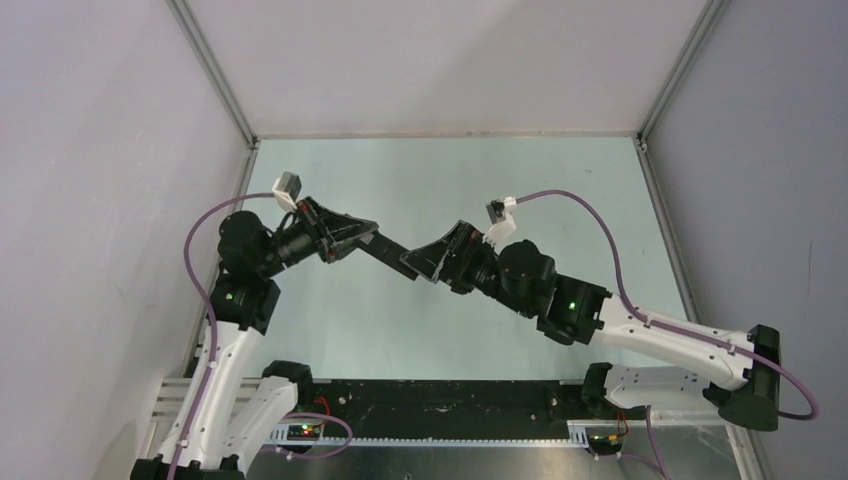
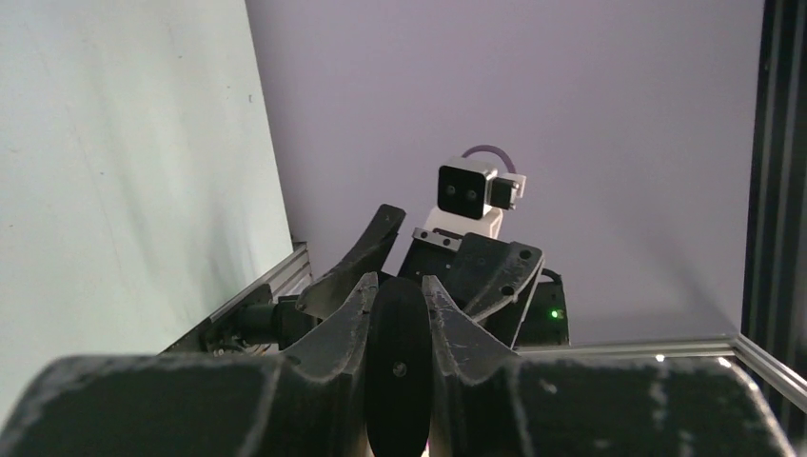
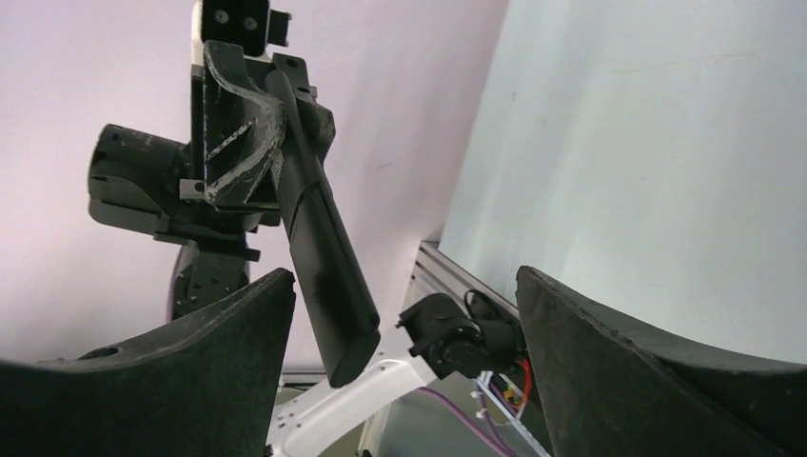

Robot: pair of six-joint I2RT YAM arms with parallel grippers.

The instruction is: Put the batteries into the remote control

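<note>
Clasping remote control point(image 3: 324, 267) (left pincer point(image 2: 398, 290))

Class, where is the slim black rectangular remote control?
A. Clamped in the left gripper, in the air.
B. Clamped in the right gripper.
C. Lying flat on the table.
A: the slim black rectangular remote control is pinched between the left gripper's fingers, while the right gripper is open.

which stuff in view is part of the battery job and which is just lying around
Job: remote control, clamped in the left gripper; right gripper, jaws open. No batteries in view.
Not the job: table, purple cables, metal frame.
</note>
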